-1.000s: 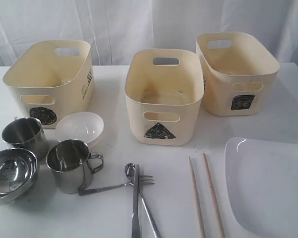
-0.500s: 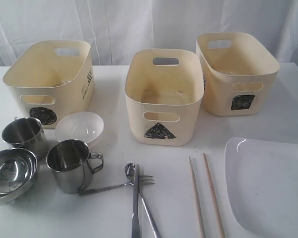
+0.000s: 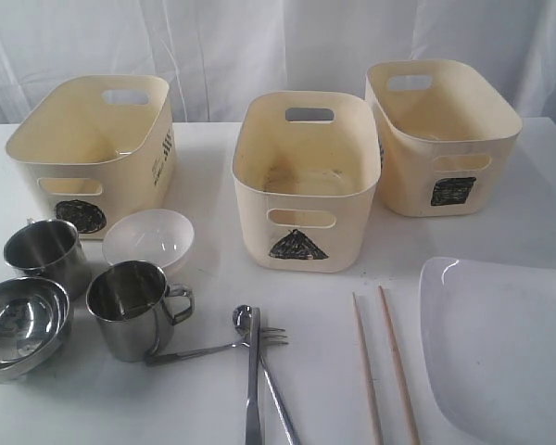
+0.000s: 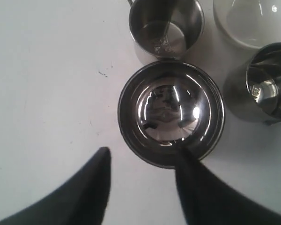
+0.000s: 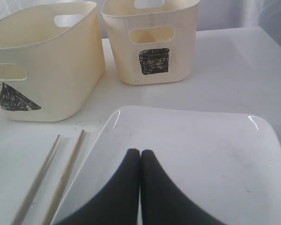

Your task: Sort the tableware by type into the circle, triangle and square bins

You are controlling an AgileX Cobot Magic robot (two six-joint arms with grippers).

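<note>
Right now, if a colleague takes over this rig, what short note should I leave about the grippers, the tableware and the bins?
Left gripper: open, holding nothing, over the steel bowl.
Right gripper: shut, empty, over the white rounded-square plate.
In front of the circle bin: steel bowl, rear steel mug, front steel mug, small white bowl.
In front of the triangle bin: spoon, fork and knife, crossed.
Two wooden chopsticks lie beside the plate.
Done: nothing; all bins, including the square bin, look empty.
Left: every piece, probably the steel bowl first.
</note>
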